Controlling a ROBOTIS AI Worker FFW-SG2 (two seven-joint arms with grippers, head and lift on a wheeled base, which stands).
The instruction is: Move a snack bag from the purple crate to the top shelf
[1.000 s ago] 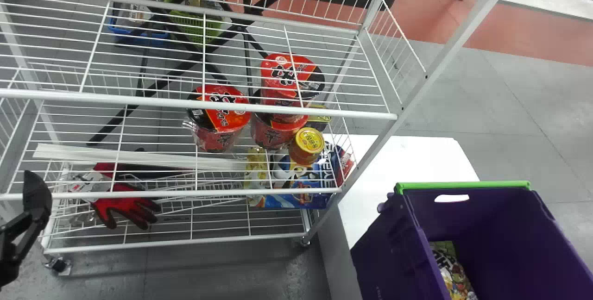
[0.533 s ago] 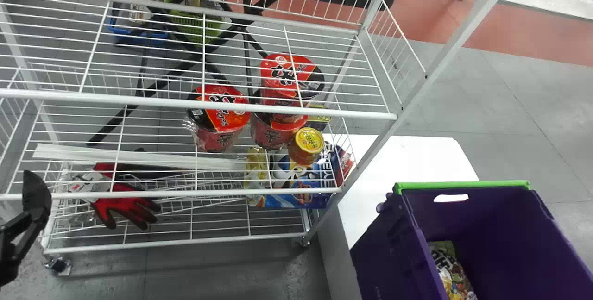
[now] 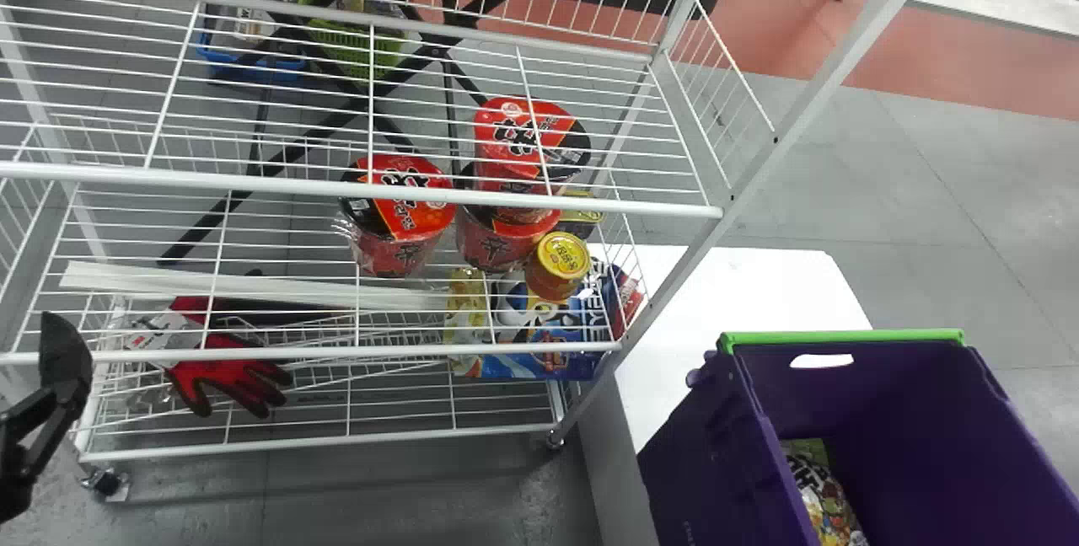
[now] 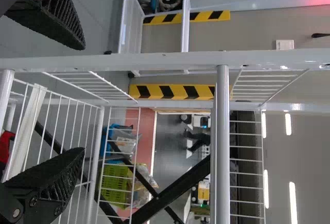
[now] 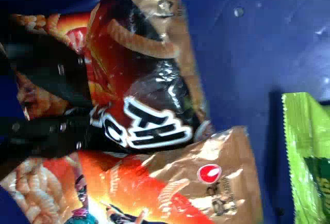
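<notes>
Snack bags lie inside the purple crate [image 3: 691, 462], where the robot's right pincer [image 5: 95, 118] is down among them; it is closing, but whether it has hold of a bag cannot be told. Beside the pincer is a dark-and-red snack bag [image 5: 149, 87] with bold white lettering, next to an orange-and-brown bag [image 5: 180, 175] that it meets along one side, while a bright green bag [image 5: 307, 146] rests apart from the pair on the crate's blue-looking floor. The crate, edged in green along one rim, stands at the white tabletop [image 3: 759, 285], to the right of a white wire rack [image 3: 721, 217]. The top shelf [image 3: 253, 181] spans the rack above a shelf holding red noodle tubs [image 3: 396, 255], one stacked on another, and a yellow-lidded jar [image 3: 560, 264] near the right end. Lower down sit a blue box [image 3: 548, 365], also toward the right, and a red-and-black glove [image 3: 228, 377] toward the left. At the far left of the head view, the robot's left pincer [image 3: 63, 361] is poised near the rack; its wrist view shows the left pincer [image 4: 80, 100] with both fingers spread wide and nothing between them
</notes>
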